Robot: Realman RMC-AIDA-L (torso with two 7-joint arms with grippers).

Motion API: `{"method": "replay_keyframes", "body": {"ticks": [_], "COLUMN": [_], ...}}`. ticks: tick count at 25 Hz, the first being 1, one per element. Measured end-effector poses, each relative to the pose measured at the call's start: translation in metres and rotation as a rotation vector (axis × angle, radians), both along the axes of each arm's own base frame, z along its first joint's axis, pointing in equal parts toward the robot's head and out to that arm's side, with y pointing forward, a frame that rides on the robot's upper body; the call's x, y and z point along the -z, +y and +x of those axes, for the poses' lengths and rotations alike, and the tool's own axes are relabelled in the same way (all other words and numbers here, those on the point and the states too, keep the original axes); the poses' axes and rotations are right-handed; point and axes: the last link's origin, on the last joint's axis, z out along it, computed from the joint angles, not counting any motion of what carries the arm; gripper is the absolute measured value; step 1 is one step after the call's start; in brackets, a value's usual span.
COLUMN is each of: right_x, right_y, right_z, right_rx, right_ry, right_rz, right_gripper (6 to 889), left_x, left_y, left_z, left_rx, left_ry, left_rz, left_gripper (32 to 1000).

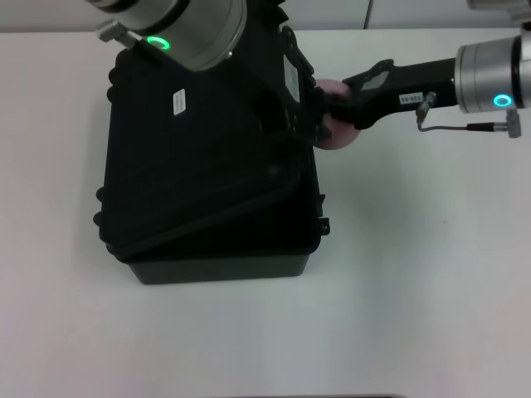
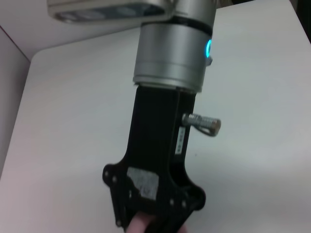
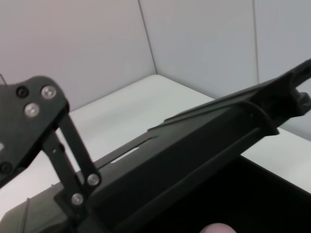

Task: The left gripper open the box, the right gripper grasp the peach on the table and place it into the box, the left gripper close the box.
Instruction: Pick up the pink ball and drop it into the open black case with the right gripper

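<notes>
The black box (image 1: pixel 207 174) sits on the white table (image 1: pixel 415 282) with its lid tilted up along the right side. In the right wrist view the lid (image 3: pixel 204 141) stands raised over the dark interior. My right gripper reaches down from the top and grips the lid's right edge; its linkage (image 3: pixel 63 160) meets that edge. From the right, my left gripper (image 1: pixel 328 124) is shut on the pink peach (image 1: pixel 347 137), held just beside the box's right rim. A sliver of the peach (image 2: pixel 141 225) shows between those fingers in the left wrist view, and again (image 3: pixel 218 228) in the right wrist view.
Bare white tabletop surrounds the box in front and to the right. A thin wire (image 1: pixel 465 127) hangs under the left arm. A pale wall stands behind the table's far edge.
</notes>
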Motion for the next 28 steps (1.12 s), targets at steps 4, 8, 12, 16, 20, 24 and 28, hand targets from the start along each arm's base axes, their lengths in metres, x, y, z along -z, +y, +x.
{"method": "replay_keyframes", "body": {"ticks": [4,8,12,16,20,24,28], "right_x": [0.007,0.017,0.026,0.033,0.042,0.048,0.049], "right_y": [0.002,0.002,0.004,0.008,0.009,0.009,0.009], "right_z": [-0.001,-0.001,0.001,-0.003,-0.008,-0.011,-0.014], "right_rx": [-0.039,-0.073,-0.109,-0.147,-0.192,-0.223,-0.242], "right_ry": [0.005,-0.008,-0.036,-0.060,-0.080,-0.082,-0.064], "right_rz": [0.007,0.001,0.013,0.026,0.024,0.024,0.033], "right_gripper": [48,47,46,43,41,50,58], "left_x": [-0.003,-0.003,-0.003,-0.003,-0.003,-0.003,-0.003], "left_y": [0.002,0.002,0.002,0.002,0.002,0.002,0.002], "left_z": [0.001,0.002,0.002,0.003,0.003,0.004,0.004], "left_rx": [-0.004,-0.004,-0.002,0.001,0.003,0.006,0.009], "left_ry": [-0.014,-0.019,-0.021,-0.021,-0.022,-0.022,-0.021], "left_rz": [0.003,0.003,0.002,0.003,0.004,0.004,0.003], "left_gripper": [366,366,366,366,366,366,365]}}
